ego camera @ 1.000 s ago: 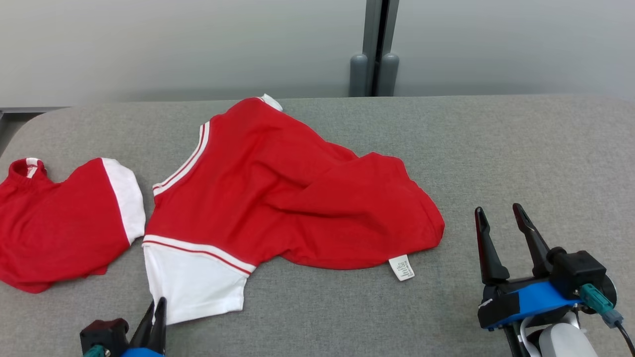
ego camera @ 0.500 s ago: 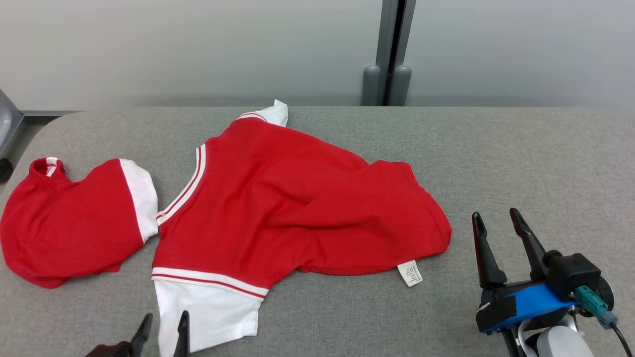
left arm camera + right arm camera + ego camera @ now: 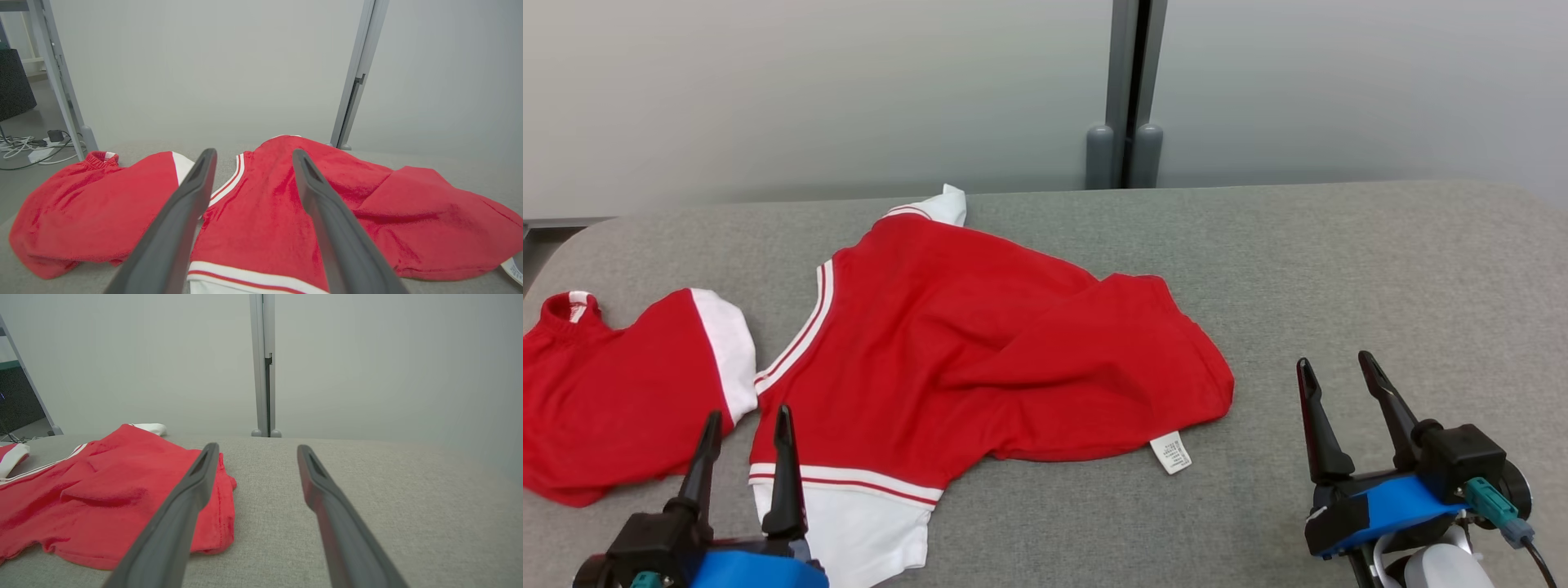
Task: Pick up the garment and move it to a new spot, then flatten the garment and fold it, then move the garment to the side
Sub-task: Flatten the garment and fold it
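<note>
The garment (image 3: 980, 343) is a red shirt with white sleeves and red-white trim, lying rumpled on the grey table (image 3: 1339, 269), a white label at its hem. In the left wrist view the garment (image 3: 278, 212) spreads behind the fingers. My left gripper (image 3: 745, 418) stands open at the lower left, its fingers over the near white sleeve (image 3: 849, 531), holding nothing. My right gripper (image 3: 1334, 363) is open at the lower right, just right of the hem and apart from it. The right wrist view has the garment (image 3: 102, 494) to the left of the open fingers.
A second red garment (image 3: 613, 392) with a white band and gathered waistband lies at the table's left end, close to the shirt. A grey post (image 3: 1125, 90) rises behind the table against a pale wall. Bare grey cloth stretches to the right.
My left gripper has opened, letting go of the white sleeve, and now stands higher in the head view. The head camera shifted. The right gripper stayed open and still.
</note>
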You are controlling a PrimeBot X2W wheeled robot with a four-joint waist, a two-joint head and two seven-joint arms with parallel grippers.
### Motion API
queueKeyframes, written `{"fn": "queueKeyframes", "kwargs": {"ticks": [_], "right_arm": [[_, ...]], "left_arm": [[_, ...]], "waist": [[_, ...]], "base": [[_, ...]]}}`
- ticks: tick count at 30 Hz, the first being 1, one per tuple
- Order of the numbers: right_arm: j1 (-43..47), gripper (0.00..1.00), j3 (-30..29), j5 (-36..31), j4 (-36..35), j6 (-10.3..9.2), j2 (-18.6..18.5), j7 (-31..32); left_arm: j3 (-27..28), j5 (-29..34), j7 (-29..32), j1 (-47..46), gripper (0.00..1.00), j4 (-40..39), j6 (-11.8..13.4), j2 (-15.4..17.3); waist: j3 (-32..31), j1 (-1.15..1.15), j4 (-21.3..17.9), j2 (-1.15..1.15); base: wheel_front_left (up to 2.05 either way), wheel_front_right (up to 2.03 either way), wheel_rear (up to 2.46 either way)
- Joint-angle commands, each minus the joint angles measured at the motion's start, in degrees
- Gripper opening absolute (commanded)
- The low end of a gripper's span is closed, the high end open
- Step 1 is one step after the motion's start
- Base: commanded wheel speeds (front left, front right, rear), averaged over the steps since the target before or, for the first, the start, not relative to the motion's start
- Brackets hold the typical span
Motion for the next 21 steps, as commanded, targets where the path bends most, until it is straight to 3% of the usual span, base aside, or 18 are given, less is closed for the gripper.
{"fn": "queueKeyframes", "kwargs": {"ticks": [1, 10, 21], "right_arm": [[0.3, 1.0, 0.0, -0.5, 0.0, 0.03, -0.3, -0.2], [0.5, 1.0, -0.2, -0.4, -0.1, 0.03, -0.3, -0.2], [0.2, 1.0, 0.0, 0.1, 0.5, 0.03, -0.3, -0.2]], "left_arm": [[0.4, 0.7, -0.5, -1.7, 1.0, 0.1, -0.3, -0.1], [2.4, 3.3, -1.0, -6.3, 1.0, 2.8, -3.0, -1.3], [7.3, 6.6, -1.0, -8.1, 1.0, 7.1, -7.3, -5.0]], "waist": [[-0.2, 0.0, -0.5, 0.0], [0.2, 0.0, -2.3, 0.0], [1.4, 0.0, -3.5, 0.0]], "base": [[0.0, 0.0, 0.0], [0.0, 0.0, 0.0], [0.0, 0.0, 0.0]]}}
